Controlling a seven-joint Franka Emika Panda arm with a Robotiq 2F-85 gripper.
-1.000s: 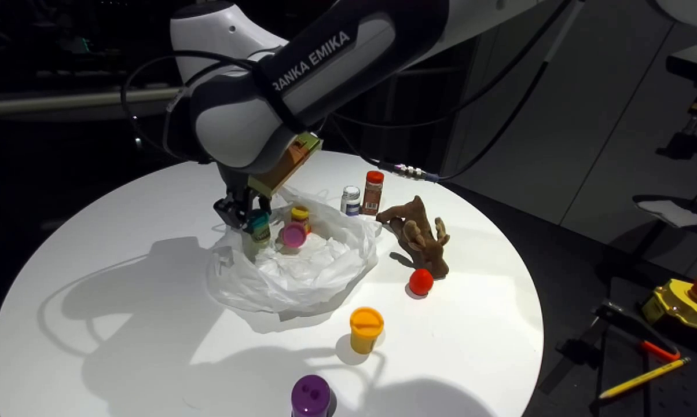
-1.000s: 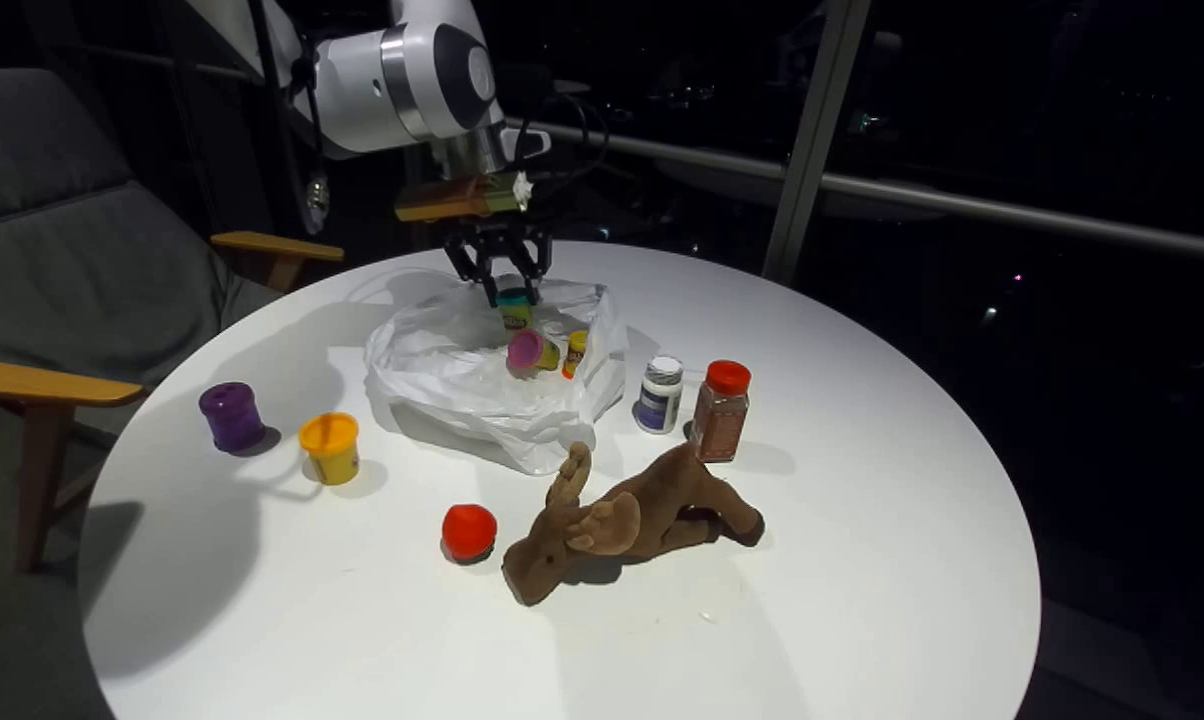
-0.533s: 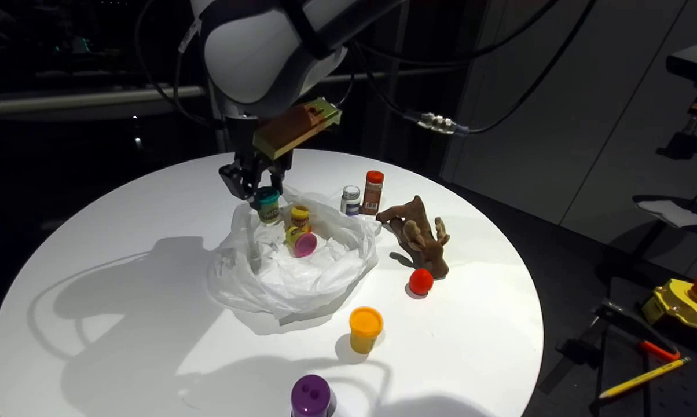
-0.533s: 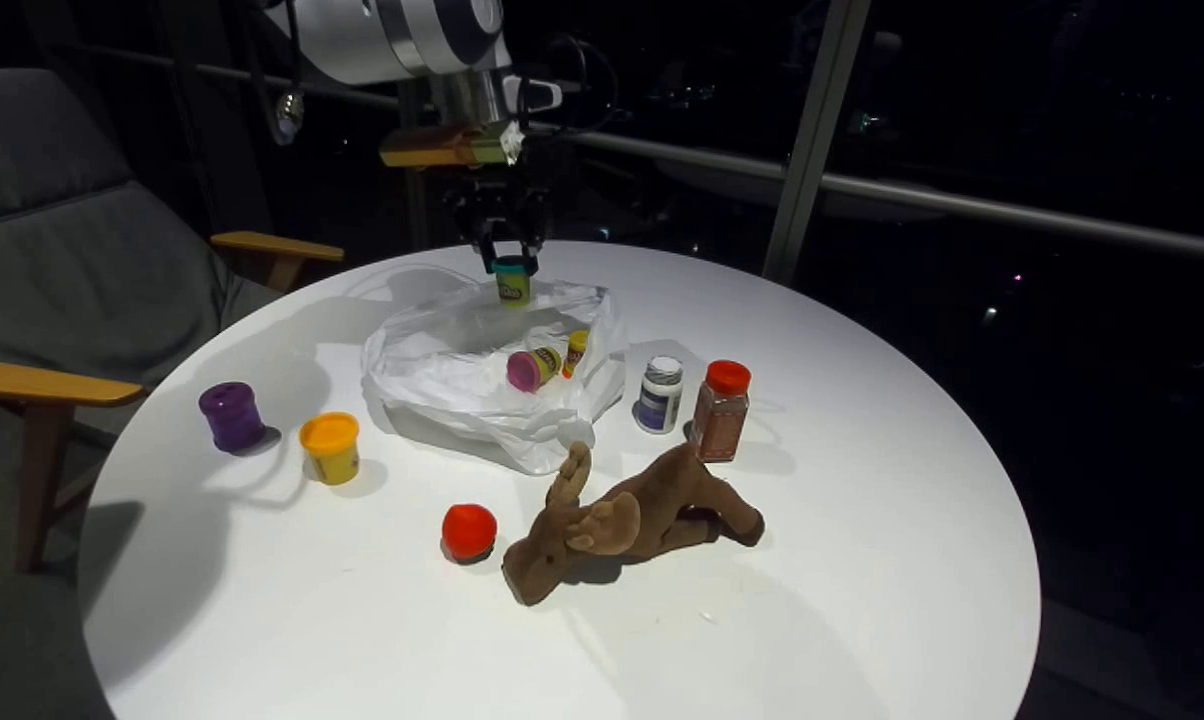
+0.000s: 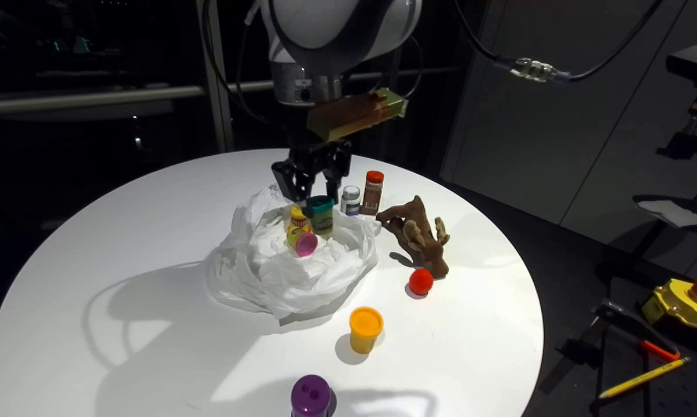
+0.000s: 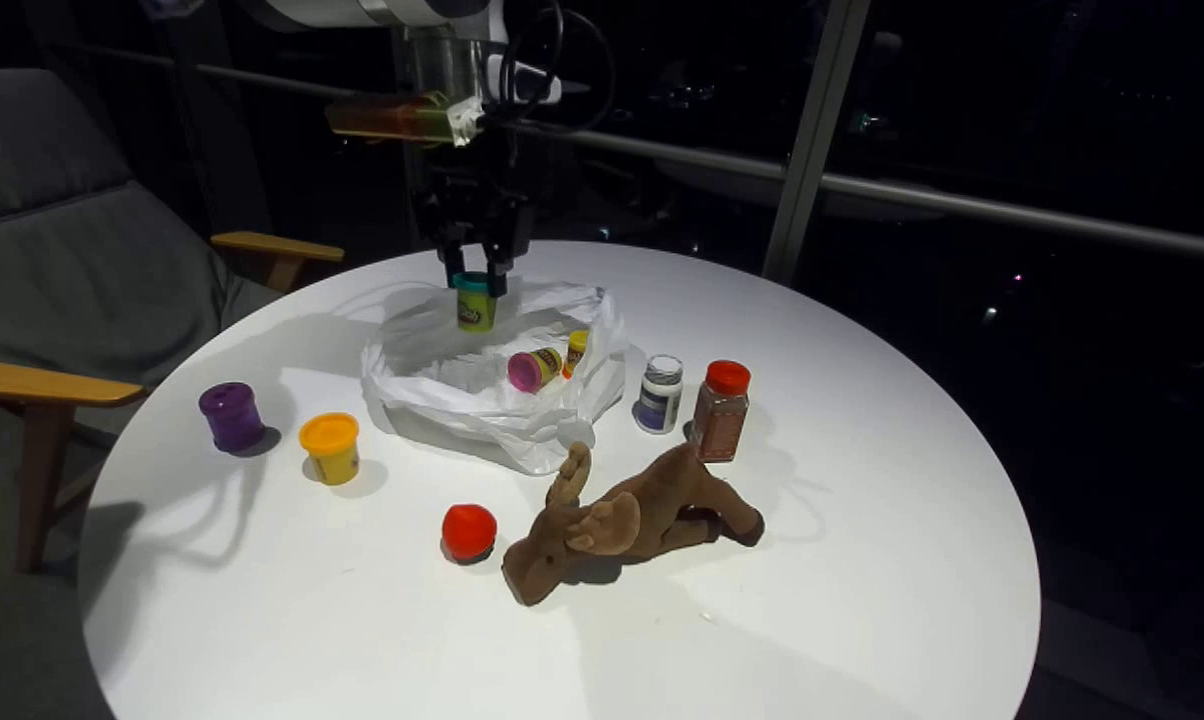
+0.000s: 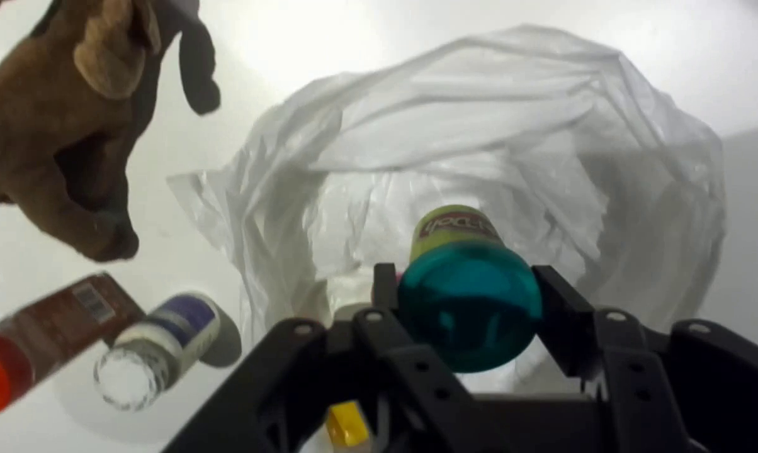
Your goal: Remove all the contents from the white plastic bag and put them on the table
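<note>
My gripper [image 5: 321, 204] is shut on a teal-lidded Play-Doh tub [image 5: 323, 220], gripped at its lid. In an exterior view the gripper [image 6: 477, 284] holds the tub [image 6: 476, 312] upright over the bag's opening. In the wrist view the tub [image 7: 470, 302] sits between both fingers. The open white plastic bag [image 5: 238, 284] lies on the table [image 5: 123, 208]. Inside it a pink-lidded tub [image 6: 534, 370] lies on its side, next to a small yellow-capped container [image 6: 576, 350] against the bag wall. In the wrist view the gripper mostly hides these two.
Beside the bag stand a white bottle [image 6: 659, 395] and a red-capped jar [image 6: 721, 412]. A brown moose toy [image 6: 632, 515], a red ball [image 6: 469, 530], an orange-lidded tub [image 6: 331, 450] and a purple container [image 6: 232, 416] are also on the table. A chair [image 6: 62, 250] stands beside it.
The gripper has lifted the teal-lidded tub from the bag's bottom and moved sideways with it across the bag. The pink-lidded tub has shifted and turned slightly inside the bag.
</note>
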